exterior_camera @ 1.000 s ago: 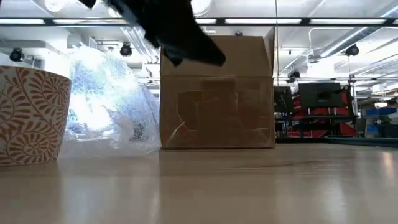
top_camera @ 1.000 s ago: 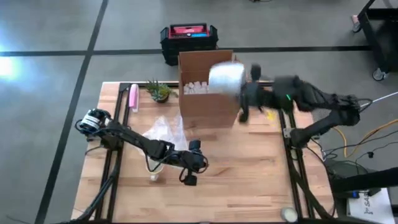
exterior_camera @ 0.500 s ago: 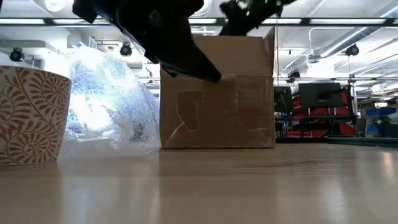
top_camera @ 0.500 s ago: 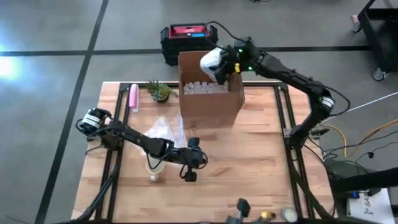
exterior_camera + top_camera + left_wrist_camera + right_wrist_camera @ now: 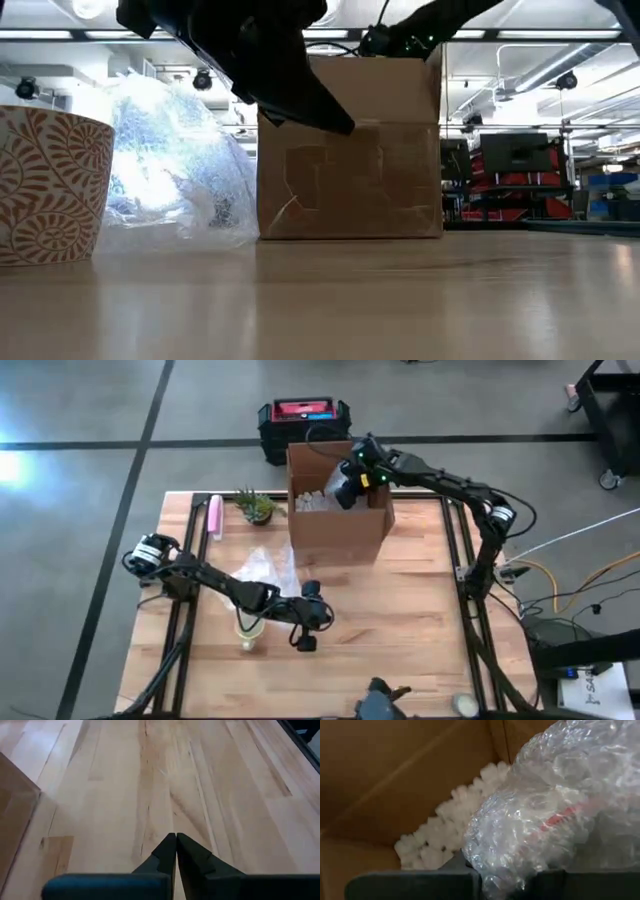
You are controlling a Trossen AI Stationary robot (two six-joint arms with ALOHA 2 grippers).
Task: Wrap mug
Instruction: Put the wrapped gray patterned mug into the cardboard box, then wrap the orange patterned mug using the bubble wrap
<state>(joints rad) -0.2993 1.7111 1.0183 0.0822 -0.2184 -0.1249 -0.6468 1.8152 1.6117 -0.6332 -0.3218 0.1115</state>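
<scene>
Left side: a patterned mug (image 5: 45, 185) stands upright on the desk (image 5: 400, 650), at about 7 o'clock from desk centre in the high view (image 5: 247, 638). It carries no wrap. Loose bubble wrap (image 5: 262, 572) lies just beside it toward 12 o'clock, presumably staged for that mug.

The left claw (image 5: 303, 644) hangs low near desk centre, just 3 o'clock of the mug, gripping nothing. The left wrist view shows its fingers (image 5: 167, 851) pressed together over bare boards; I judge it parked clear of the box.

Centre: the open cardboard box (image 5: 338, 525) stands at 12 o'clock on the desk, lined with white packing peanuts (image 5: 322, 500) as cushioning. A pink object (image 5: 214, 516) and a small plant (image 5: 256, 506) sit at 10 to 11 o'clock, not involved.

Right side: the right arm reaches across to the box mouth. The right claw (image 5: 347, 488) is clamped on a bubble-wrapped bundle (image 5: 555, 815), held just above the peanuts, apparently for lowering into the box.

Views compared: only the right wrist view shows the bundle up close, with something red inside it; whether that is a mug cannot be told. The low view shows the standing mug's leaf pattern, but the box wall hides the contents. The high view alone fixes both arms' positions.
</scene>
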